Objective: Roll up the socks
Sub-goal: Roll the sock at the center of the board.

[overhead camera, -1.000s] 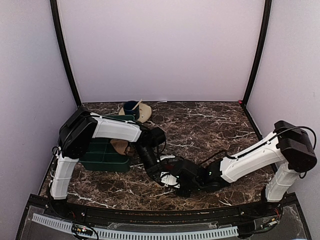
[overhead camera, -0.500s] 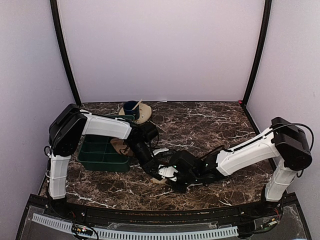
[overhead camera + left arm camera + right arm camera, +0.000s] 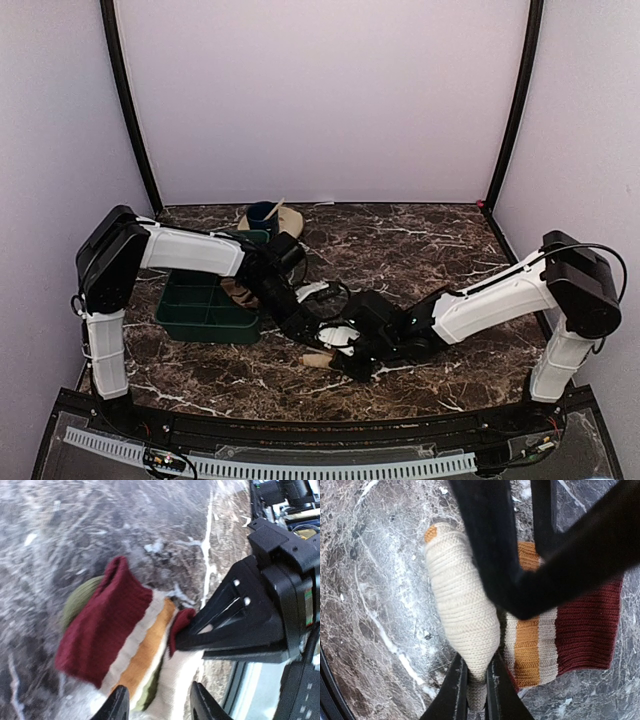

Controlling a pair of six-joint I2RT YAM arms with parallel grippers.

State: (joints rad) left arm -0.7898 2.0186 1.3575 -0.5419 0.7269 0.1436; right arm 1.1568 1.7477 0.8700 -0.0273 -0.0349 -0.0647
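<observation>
Half-rolled cream socks (image 3: 462,610) (maroon-cuffed)

green bin (image 3: 200,318) | left on marble table (image 3: 430,250) | blue cup (image 3: 262,214) on beige saucer (image 3: 291,226) behind

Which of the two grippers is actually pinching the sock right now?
The right gripper: it is shut on the cream end of the sock. The left gripper is the other one, its jaws standing apart and clamping nothing.
</observation>
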